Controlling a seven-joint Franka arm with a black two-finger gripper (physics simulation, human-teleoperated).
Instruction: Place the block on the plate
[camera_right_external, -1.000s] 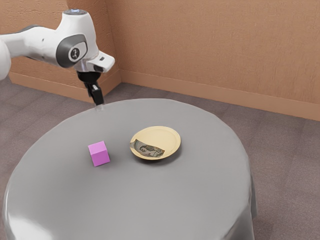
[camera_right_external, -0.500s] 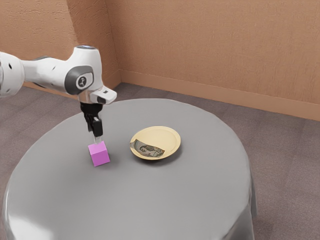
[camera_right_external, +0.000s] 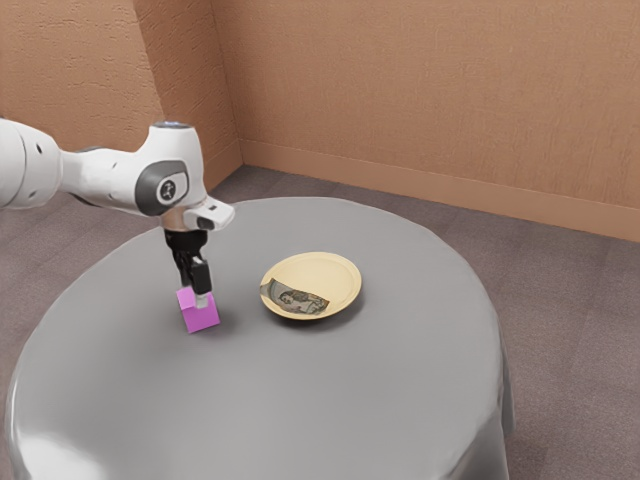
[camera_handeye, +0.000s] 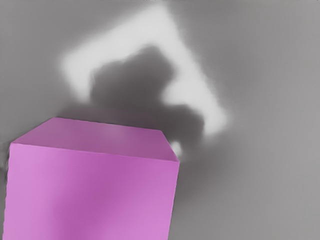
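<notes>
Starting nearest the camera, you've got the bare gray table (camera_right_external: 270, 420) across the lower part of the frame, with a shiny patch down in the lower left. Your block (camera_right_external: 201, 319), the pink one, is left of center in the exterior view and looks like it's sitting on the tabletop, not on the plate. Your gripper (camera_right_external: 195, 294) is right down at it, overlapping its top, and the wrist view has the block big and close too. Honestly can't tell you if the hand is spread or pinching the block, the angle just doesn't show it.

So I'd call this the grasp step. Next you'd want a firm squeeze, making sure you've really got it, then a straight lift before any sideways travel. After that it's a short hop toward the exterior view's right, since the cream plate (camera_right_external: 332, 277) is near the middle of the frame, with a banknote-looking patch on it. Clear the rim, lower gently, let go. Your arm (camera_right_external: 110, 178) reaches in from the upper left, and way back there's just the tan wall (camera_right_external: 420, 90).
</notes>
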